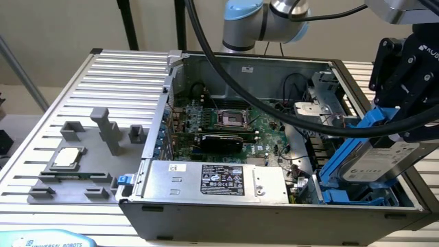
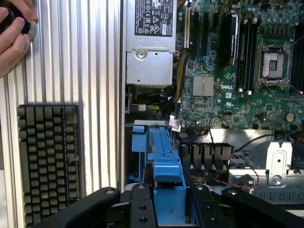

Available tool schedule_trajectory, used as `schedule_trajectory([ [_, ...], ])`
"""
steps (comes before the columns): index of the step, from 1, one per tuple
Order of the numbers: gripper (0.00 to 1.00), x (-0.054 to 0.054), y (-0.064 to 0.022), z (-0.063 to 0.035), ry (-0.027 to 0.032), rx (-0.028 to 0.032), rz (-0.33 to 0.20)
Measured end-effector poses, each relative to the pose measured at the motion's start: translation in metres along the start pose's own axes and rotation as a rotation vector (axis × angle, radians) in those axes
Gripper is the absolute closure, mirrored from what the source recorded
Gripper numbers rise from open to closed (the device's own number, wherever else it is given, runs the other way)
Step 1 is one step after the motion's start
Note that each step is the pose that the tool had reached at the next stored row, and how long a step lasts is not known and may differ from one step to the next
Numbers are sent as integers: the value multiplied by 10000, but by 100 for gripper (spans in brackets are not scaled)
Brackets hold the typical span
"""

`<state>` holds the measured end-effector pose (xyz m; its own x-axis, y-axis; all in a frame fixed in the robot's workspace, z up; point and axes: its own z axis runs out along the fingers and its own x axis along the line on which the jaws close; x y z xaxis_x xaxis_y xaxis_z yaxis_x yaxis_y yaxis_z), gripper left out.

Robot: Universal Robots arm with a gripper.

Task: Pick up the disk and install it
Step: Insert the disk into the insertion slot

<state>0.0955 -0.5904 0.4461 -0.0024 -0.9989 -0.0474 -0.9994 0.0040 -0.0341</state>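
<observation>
The disk [image 1: 379, 163] is a silver-grey drive with a white label and blue rails. It hangs tilted over the front corner of the open computer case [image 1: 274, 211], at the exterior view's right. My black gripper [image 1: 406, 135] is shut on its upper end. Its lower end is down among the blue plastic cage [image 1: 353, 196] of the drive bay. In the wrist view the gripper [image 2: 168, 202] has the disk's blue rail [image 2: 167, 183] clamped between its fingers [image 2: 142, 209], with the cage [image 2: 140, 142] just beyond it.
Inside the case lie the power supply [image 1: 213, 180], the motherboard [image 1: 230, 119] and thick black arm cables [image 1: 274, 110]. On the slotted table [image 1: 116, 72] stand grey fixtures with a square silver chip [image 1: 69, 157]. A person's hand [image 2: 12, 35] and a keyboard [image 2: 47, 161] are beside the case.
</observation>
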Motion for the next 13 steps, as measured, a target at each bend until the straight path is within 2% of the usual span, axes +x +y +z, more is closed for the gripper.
schedule_trajectory([
  [13,67,-43,-28,94,4,-104,5],
])
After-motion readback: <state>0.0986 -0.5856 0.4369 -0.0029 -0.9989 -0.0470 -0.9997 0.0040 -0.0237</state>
